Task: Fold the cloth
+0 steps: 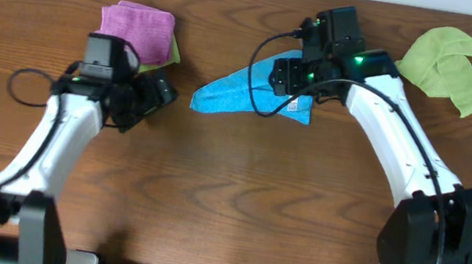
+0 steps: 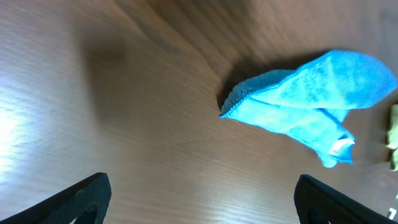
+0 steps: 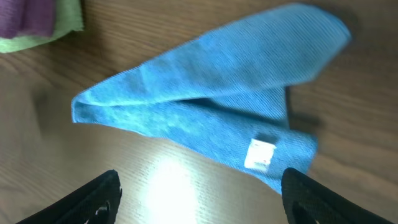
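Observation:
The sky-blue cloth (image 1: 234,90) lies on the wooden table, loosely folded over itself into a long wedge. It shows in the left wrist view (image 2: 305,106) and the right wrist view (image 3: 205,99), with its small white tag (image 3: 260,154) on the lower layer. My right gripper (image 3: 199,199) is open and empty, well above the cloth's right part; in the overhead view its head (image 1: 295,75) covers that part. My left gripper (image 2: 202,199) is open and empty over bare wood, left of the cloth, with its head (image 1: 150,97) apart from it.
A purple cloth (image 1: 137,27) lies at the back left on a yellow-green cloth (image 1: 171,56), close behind my left arm. A second yellow-green cloth (image 1: 445,65) lies crumpled at the back right. A black cable (image 1: 268,67) loops over the blue cloth.

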Action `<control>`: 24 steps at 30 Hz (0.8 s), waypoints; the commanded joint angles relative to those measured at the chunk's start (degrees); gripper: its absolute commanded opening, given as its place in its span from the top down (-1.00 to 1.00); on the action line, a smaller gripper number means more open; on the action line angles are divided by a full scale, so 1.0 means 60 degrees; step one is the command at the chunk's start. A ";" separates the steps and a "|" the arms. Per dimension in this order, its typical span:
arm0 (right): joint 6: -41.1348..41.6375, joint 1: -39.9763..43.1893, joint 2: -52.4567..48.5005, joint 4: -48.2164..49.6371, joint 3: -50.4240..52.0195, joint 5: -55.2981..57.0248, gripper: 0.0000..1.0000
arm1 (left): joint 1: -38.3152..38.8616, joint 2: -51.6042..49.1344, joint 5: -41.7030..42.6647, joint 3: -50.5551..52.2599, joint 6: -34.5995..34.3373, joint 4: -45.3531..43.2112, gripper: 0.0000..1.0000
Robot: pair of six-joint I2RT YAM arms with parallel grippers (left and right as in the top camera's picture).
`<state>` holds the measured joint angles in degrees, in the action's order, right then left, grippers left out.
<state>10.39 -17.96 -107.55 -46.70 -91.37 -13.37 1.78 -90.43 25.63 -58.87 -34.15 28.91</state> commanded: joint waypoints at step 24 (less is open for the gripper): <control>0.0186 0.1869 0.0215 0.0069 0.1654 -0.2273 -0.54 | 0.1038 -0.2947 0.1195 -0.0127 -0.0703 -0.3665 -0.63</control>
<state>11.55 -7.14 -107.55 -46.13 -81.76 -26.04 7.97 -107.50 32.40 -58.89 -37.89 7.53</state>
